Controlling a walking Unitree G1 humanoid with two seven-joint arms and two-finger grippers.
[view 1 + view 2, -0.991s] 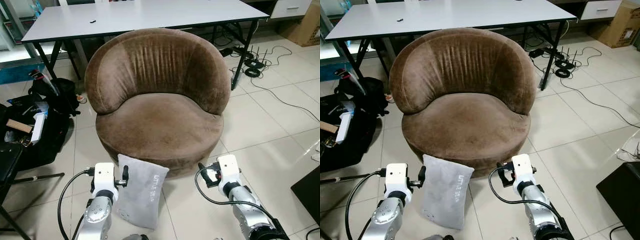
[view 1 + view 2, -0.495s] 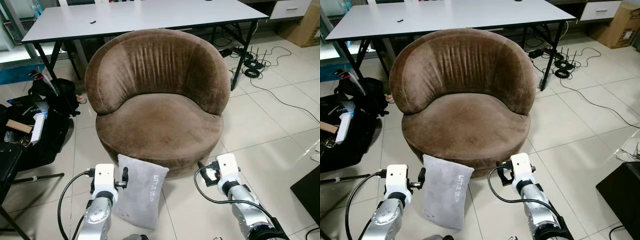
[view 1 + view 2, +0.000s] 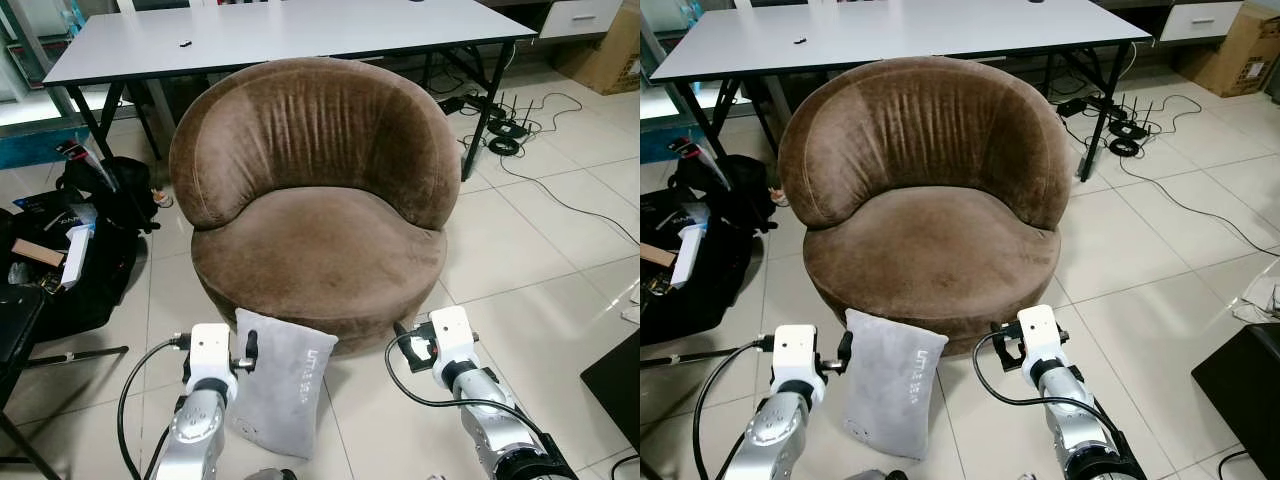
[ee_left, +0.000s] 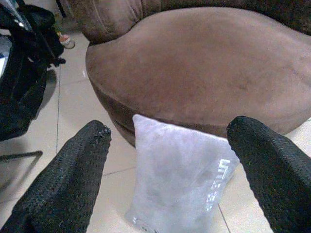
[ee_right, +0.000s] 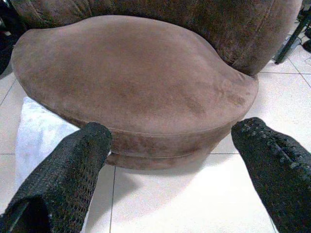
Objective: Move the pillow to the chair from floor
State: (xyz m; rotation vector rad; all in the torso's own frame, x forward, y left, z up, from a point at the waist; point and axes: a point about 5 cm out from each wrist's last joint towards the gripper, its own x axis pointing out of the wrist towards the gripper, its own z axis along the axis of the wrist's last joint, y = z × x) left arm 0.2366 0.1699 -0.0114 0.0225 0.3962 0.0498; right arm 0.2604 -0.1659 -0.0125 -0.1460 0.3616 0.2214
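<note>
On the floor, against the chair (image 3: 320,215) front, the pillow (image 3: 282,392) leans upright, not yet lifted. Left gripper (image 4: 170,165) stands just beside its left edge, jaws wide and framing it, seemingly lined up to grasp. Right gripper (image 5: 180,160), jaws wide too, waits off the pillow's right, facing the seat.

One marking stands out: pale, light-coloured lettering printed on the face of the grey pillow (image 3: 278,394), which leans upright on the floor against the front of the brown chair (image 3: 315,200). The lettering runs sideways along the pillow's right edge. Head views and left wrist view: characters too small and blurred to read. No other text, labels or numbers legible.
</note>
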